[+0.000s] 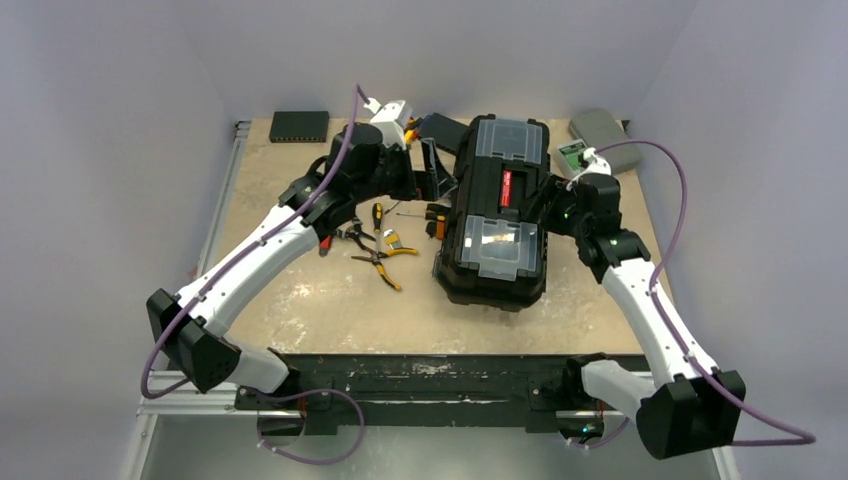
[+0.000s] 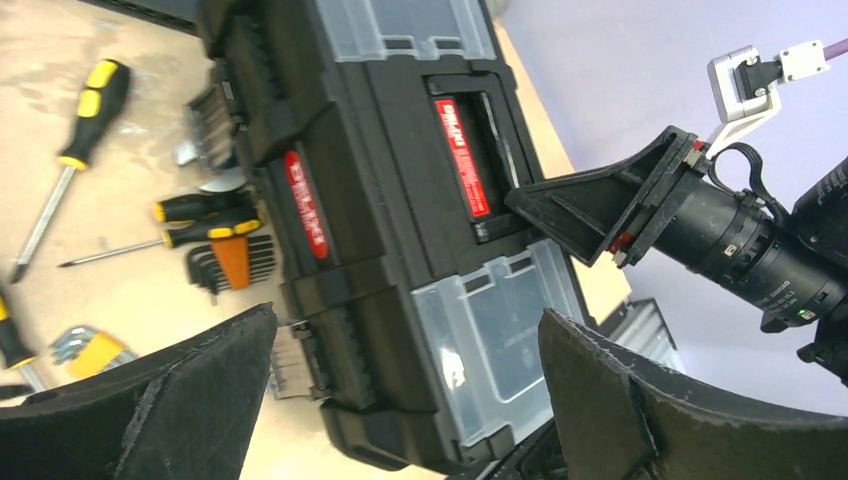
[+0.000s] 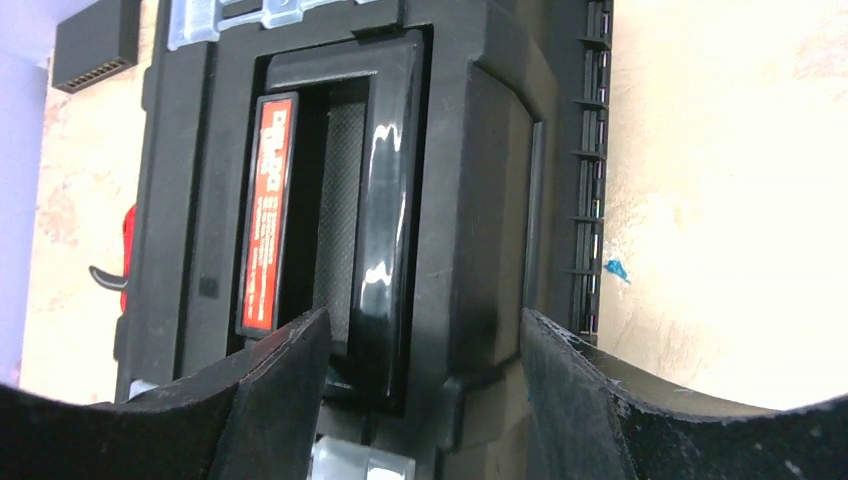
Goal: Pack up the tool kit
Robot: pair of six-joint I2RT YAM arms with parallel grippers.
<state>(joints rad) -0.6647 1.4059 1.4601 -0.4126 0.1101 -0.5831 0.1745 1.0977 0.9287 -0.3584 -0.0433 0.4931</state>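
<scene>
The black toolbox (image 1: 495, 215) stands shut in the middle of the table, with a red-labelled lid handle (image 3: 385, 200) and two clear-lidded compartments (image 2: 500, 330). My left gripper (image 2: 410, 340) is open wide at the toolbox's left side (image 1: 432, 175), its fingers either side of one end without touching it. My right gripper (image 3: 425, 340) is open over the lid from the right (image 1: 540, 205). One finger sits in the handle recess and the other outside the lid's edge. Yellow-black screwdrivers (image 2: 75, 140), hex keys (image 2: 235, 262) and pliers (image 1: 385, 268) lie loose on the table left of the toolbox.
A flat black box (image 1: 299, 125) lies at the table's back left. A small grey case with a green label (image 1: 600, 140) sits at the back right, close to the right arm. Another dark object (image 1: 442, 130) lies behind the left gripper.
</scene>
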